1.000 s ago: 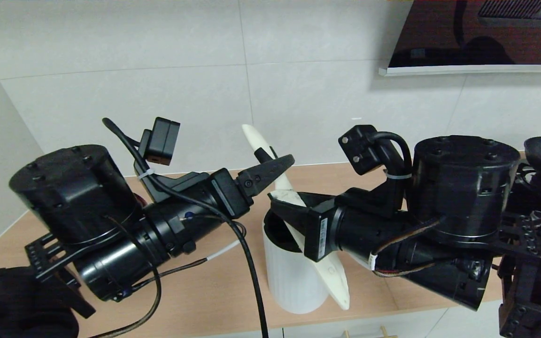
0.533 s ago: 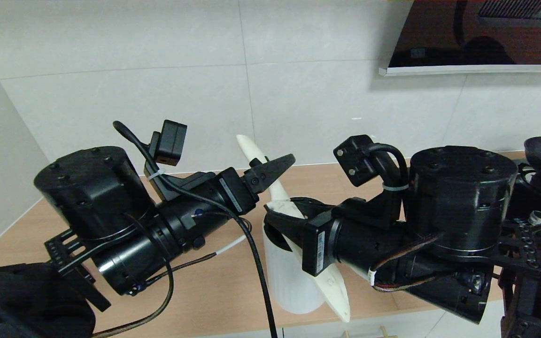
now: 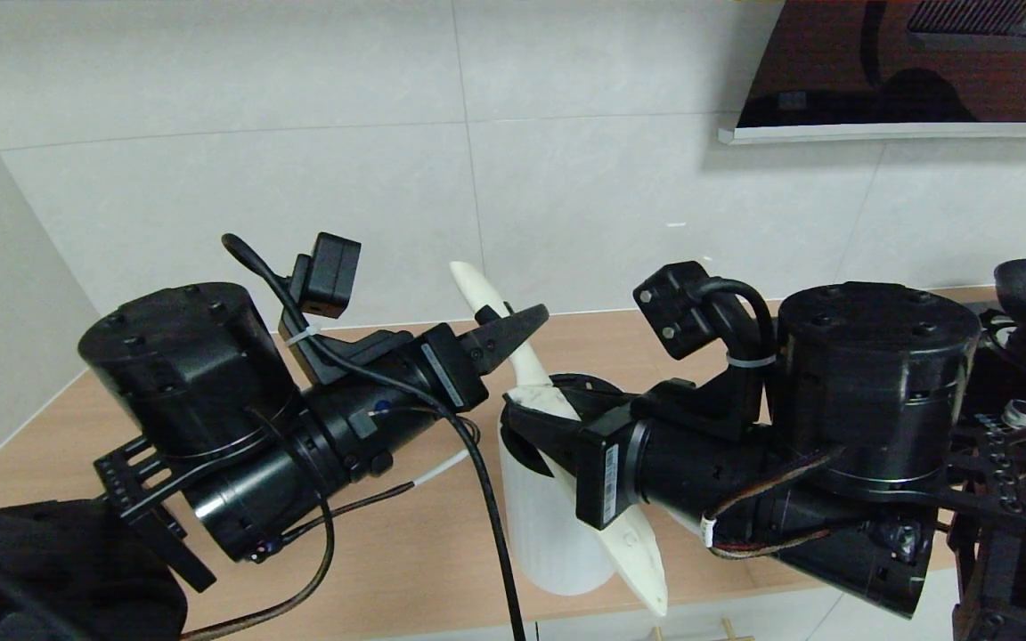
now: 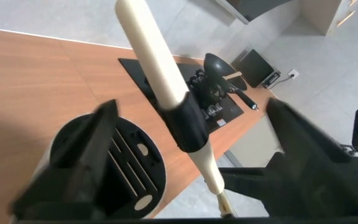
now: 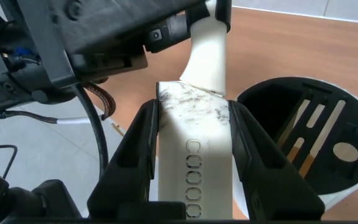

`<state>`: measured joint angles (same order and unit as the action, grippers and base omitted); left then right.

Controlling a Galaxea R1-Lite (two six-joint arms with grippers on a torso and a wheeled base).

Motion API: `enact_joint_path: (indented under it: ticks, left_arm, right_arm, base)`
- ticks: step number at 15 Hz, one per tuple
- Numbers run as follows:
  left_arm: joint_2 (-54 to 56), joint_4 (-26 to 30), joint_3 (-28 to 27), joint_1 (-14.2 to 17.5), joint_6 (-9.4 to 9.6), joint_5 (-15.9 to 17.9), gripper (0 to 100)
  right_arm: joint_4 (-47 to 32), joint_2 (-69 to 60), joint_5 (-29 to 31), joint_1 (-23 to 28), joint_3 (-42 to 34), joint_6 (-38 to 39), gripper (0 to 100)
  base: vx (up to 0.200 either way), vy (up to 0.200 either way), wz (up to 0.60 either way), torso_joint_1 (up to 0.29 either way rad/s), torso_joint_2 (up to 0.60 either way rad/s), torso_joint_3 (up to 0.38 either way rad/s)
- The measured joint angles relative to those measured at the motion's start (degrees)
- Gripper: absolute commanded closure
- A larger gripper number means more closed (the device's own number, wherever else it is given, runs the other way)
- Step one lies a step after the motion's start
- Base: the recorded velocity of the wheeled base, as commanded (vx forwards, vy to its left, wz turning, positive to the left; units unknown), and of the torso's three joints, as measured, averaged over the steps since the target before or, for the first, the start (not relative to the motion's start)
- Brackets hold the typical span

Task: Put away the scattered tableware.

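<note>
Right claw (image 5: 194, 115) is clamped on the spatula (image 5: 194, 162), its two black fingers pressing the opposite edges of the broad, flat blade. The blade is cream plastic, scuffed with dark specks near the neck and marked with a row of small raised ovals.

The spatula is held tilted in the air. Its rounded handle points up toward the tiled wall (image 3: 299, 133), and the blade end slopes down past the front of the holder (image 3: 540, 525).

Left claw (image 4: 188, 118) is spread wide, one finger on each side of the smooth, tapered handle and neither clearly touching it. A black collar rings the handle there.

The holder is a plain white cylinder standing upright on the light wood-grain counter (image 3: 406, 543), directly under the right claw. Its mouth carries a dark insert (image 5: 303, 124) cut with straight slots and a round hole.

Farther along the counter, a black cooktop bears a dark, rounded pan (image 4: 210, 87).
</note>
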<state>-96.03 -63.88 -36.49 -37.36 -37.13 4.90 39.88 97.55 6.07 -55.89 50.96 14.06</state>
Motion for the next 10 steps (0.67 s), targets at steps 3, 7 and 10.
enact_joint_path:
  ticks: [3, 7, 10]
  left_arm:
    - [-0.04, -0.17, -0.02, -0.04, 0.0, 0.13, 100]
    - [-0.11, 0.0, 0.02, 0.0, 0.05, 0.0, 100]
    - [-0.06, 0.0, 0.02, 0.0, 0.05, 0.0, 100]
  right_arm:
    - [-0.27, 0.02, -0.09, 0.0, 0.0, 0.0, 100]
    - [0.02, -0.02, 0.06, 0.0, 0.02, 0.06, 100]
    - [0.0, 0.0, 0.05, 0.06, 0.02, 0.09, 100]
  base:
    - [0.0, 0.0, 0.0, 0.0, 0.0, 0.0]
    - [0.0, 0.0, 0.0, 0.0, 0.0, 0.0]
    - [0.0, 0.0, 0.0, 0.0, 0.0, 0.0]
